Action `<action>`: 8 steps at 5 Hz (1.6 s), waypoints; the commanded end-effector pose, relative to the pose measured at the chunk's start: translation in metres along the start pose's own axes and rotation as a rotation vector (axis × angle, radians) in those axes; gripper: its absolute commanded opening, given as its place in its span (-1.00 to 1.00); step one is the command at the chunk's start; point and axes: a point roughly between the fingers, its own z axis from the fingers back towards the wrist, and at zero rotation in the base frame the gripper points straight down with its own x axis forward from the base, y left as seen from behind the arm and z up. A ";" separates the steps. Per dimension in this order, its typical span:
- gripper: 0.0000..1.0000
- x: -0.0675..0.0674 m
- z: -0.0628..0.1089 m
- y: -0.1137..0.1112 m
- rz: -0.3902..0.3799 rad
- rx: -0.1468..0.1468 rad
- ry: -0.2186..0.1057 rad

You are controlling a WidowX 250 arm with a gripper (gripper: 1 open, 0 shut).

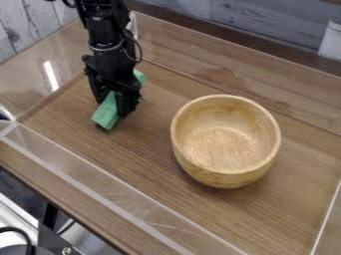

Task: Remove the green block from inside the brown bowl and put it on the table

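The green block [108, 115] is held lying across between the black fingers of my gripper [118, 101], its underside at or just above the table [134, 159]; I cannot tell whether it touches the wood. My gripper points straight down, shut on the block's middle. The brown bowl [226, 139] stands empty to the right of my gripper, a short gap apart from it.
Low clear acrylic walls [80, 174] border the tabletop at the front, left and back. Beyond the back wall is a grey plank surface [266, 20].
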 end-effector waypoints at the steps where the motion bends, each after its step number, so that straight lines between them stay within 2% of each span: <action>1: -1.00 0.009 0.011 0.003 0.007 0.013 -0.037; 7: -1.00 0.011 0.017 -0.004 0.043 -0.033 -0.028; 8: -1.00 0.011 0.012 -0.008 0.047 -0.042 -0.016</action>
